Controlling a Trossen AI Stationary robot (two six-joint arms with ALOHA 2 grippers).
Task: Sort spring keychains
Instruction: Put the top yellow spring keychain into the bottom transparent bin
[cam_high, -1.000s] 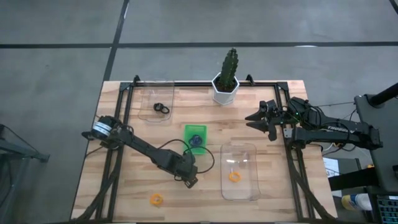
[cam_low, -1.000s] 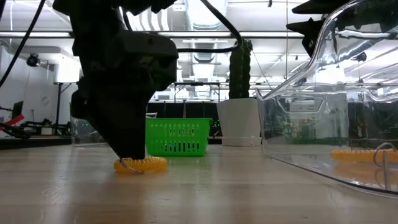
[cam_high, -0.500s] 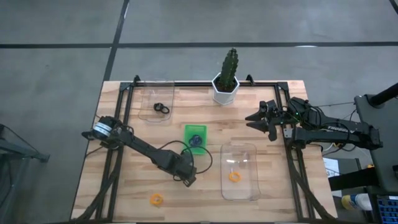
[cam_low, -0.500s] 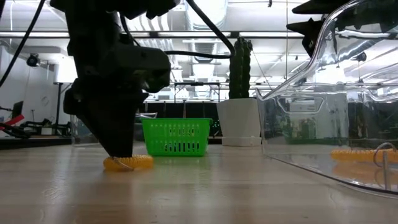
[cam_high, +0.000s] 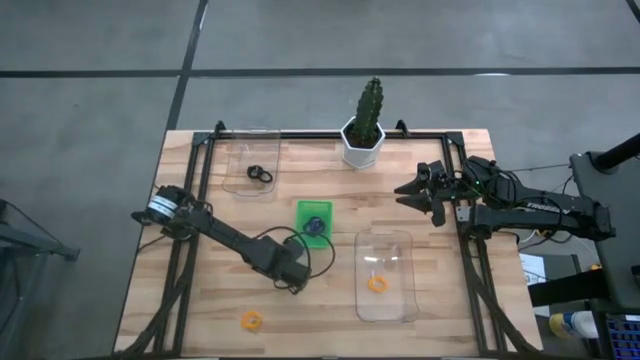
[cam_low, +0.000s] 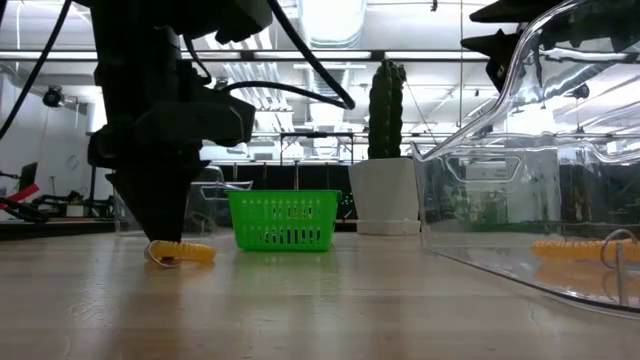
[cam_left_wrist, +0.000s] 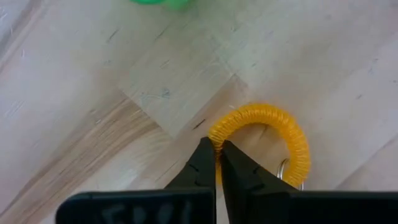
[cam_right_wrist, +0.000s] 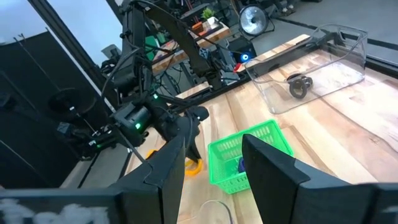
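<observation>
My left gripper (cam_high: 292, 285) stands near the table's middle, shut on an orange spring keychain (cam_left_wrist: 267, 127), which the gripper hides in the high view. A second orange keychain (cam_high: 250, 320) lies on the wood near the front edge. A third orange one (cam_high: 376, 283) lies in the near clear bin. A black keychain (cam_high: 260, 174) lies in the far left bin, and a blue one (cam_high: 318, 230) in the green tray (cam_high: 304, 208). My right gripper (cam_high: 405, 190) hovers open at the far right, with nothing between its fingers. My left gripper pinches the orange coil at one end of its arc (cam_left_wrist: 214, 135) between its two fingertips, which point down from above. The rest of the coil curves away from the fingers, with its metal ring (cam_left_wrist: 285, 169) beside them. In the low view the coil (cam_low: 185, 253) sits at table height; I cannot tell whether it is lifted clear.
A potted cactus (cam_high: 362, 140) stands at the far edge. The near clear bin (cam_high: 400, 300) lies right of my left gripper, the other bin (cam_high: 235, 150) at the far left. Black frame rails (cam_high: 195, 200) run along the table's sides. Bare wood lies between the tray and the front edge.
My left gripper has gone toward the table's left edge and slightly toward the far edge. The orange keychain under its fingertips has travelled left with it, staying at about table height. My right arm has kept still.
</observation>
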